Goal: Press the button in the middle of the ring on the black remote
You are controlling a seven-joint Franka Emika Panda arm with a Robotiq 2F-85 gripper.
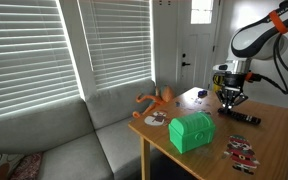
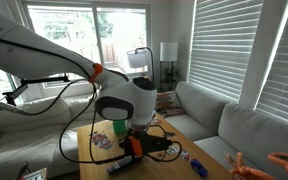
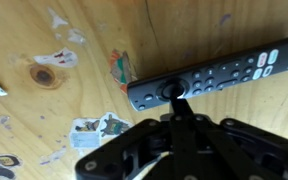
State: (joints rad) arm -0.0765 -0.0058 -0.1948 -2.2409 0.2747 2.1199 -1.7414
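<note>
The black remote (image 3: 229,70) lies flat on the wooden table, slanting up to the right in the wrist view. Its ring (image 3: 171,88) is near its left end. My gripper (image 3: 176,102) is shut, fingers pressed together into one bar, and the tip sits at the ring's middle, touching or just over it. In an exterior view the gripper (image 1: 231,99) points down over the table's far side, with the remote (image 1: 245,118) beside it. In an exterior view the gripper (image 2: 137,141) (image 2: 165,147) hangs low over the remote.
A green chest (image 1: 191,131) stands near the table's front corner, with an orange toy (image 1: 154,99) behind it. Red-white-black patterned flat pieces (image 1: 242,151) lie at the table's front edge. Stickers (image 3: 99,128) lie near the remote. A grey sofa (image 1: 54,150) borders the table.
</note>
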